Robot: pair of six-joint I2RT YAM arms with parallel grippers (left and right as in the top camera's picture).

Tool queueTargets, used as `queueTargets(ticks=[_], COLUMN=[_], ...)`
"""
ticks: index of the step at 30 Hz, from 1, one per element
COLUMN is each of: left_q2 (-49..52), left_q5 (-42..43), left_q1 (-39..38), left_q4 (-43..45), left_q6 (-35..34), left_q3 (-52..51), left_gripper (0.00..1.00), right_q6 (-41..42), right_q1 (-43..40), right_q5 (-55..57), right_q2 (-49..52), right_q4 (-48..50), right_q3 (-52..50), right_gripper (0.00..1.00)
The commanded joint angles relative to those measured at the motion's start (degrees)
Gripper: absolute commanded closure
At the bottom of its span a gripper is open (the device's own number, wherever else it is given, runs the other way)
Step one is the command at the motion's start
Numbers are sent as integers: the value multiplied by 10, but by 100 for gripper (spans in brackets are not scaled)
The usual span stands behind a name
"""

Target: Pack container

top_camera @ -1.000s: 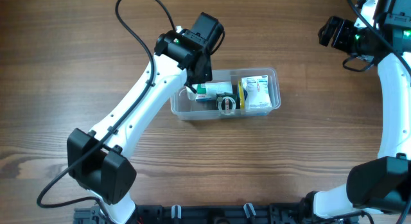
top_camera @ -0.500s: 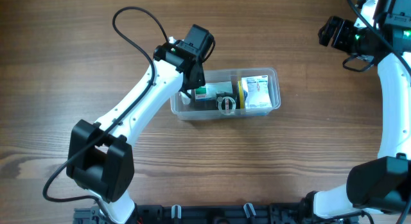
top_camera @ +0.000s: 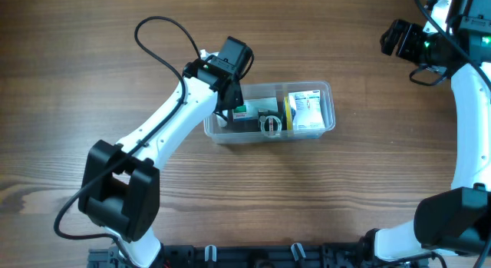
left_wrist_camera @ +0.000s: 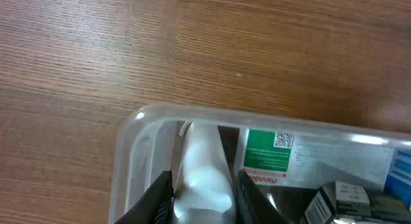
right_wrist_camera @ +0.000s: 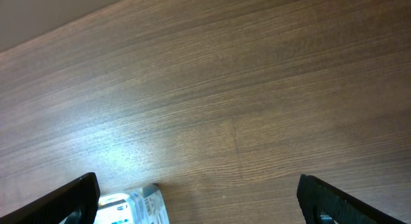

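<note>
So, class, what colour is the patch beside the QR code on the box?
The patch is green; left wrist view shows it best.

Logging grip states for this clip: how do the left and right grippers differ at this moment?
The left gripper is shut on a white tube; the right gripper stands wide open and empty. The left gripper reaches into one end of the container; the right gripper hangs above the table, well apart from it. Both have dark fingers.

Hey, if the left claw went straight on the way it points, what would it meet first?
Probably the floor of the container, just below: the left claw is shut on a white tube inside it. Depth is unclear.
</note>
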Motion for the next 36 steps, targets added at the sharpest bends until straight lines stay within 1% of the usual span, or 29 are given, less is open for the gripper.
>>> queueTargets(ticks=[1,7,8,9,10,14,16,19,20,22,24,27,30,36], left_q2=[-2,-1,-1,-1,-1,-1,-1,-1,-2,-6,-15,-33,-61,-141], left_q5=[-12,-12,-12,-12,-12,-12,-12,-12,-12,-12,-12,-11,5,8], left_q1=[17,28,28,28,28,28,28,28,28,28,28,28,27,25], left_q4=[7,18,18,18,18,18,18,18,18,20,19,16,13,-25], left_q6=[-12,-12,-12,-12,-12,-12,-12,-12,-11,-7,-7,-4,23,23], left_q3=[-11,-11,-11,-11,-11,-11,-11,-10,-9,-6,3,20,32,36], left_gripper=[96,96,92,85,74,47,39,32,28,25,23,22,22,19], right_q6=[7,8,8,8,8,8,8,8,8,8,8,8,8,8], right_q1=[2,2,2,2,2,2,2,2,2,2,2,2,2,2], right_q5=[3,3,3,3,3,3,3,3,3,3,3,3,3,3], right_q2=[1,1,1,1,1,1,1,1,1,1,1,1,1,1], right_q4=[2,2,2,2,2,2,2,2,2,2,2,2,2,2], right_q3=[2,2,2,2,2,2,2,2,2,2,2,2,2,2], right_gripper=[0,0,0,0,0,0,0,0,0,0,0,0,0,0])
